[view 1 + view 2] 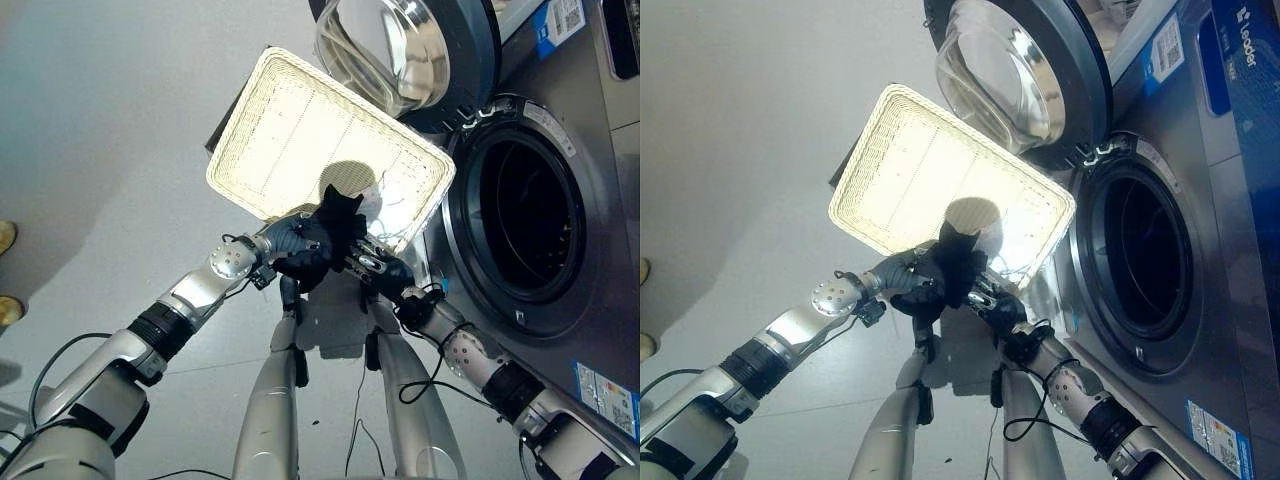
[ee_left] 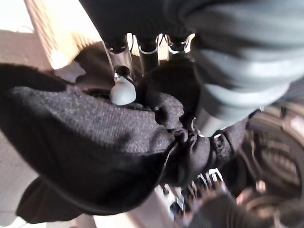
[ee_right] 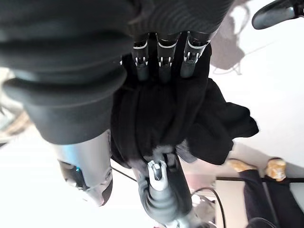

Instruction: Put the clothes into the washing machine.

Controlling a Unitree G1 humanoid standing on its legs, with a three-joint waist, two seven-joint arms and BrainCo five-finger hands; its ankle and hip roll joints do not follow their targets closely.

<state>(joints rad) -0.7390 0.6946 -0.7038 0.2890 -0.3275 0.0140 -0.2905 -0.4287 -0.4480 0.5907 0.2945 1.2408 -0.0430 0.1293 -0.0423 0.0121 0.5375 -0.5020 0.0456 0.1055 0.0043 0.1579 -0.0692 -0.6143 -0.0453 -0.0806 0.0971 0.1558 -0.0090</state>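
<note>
- Black cloth bunched between both hands, above the near edge of the wicker basket.
- Left hand curls fingers round it; right hand is open beside it.
- Washing machine door open beside.

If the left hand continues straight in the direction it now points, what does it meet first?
Probably the right hand: the left hand points toward it, and only the left grips the black knitted cloth between them. The pale woven tray lies just beyond, though depth is unclear.

arms: silver-grey, black joint bands | wrists: dark ribbed covers | fingers: silver, dark tips
</note>
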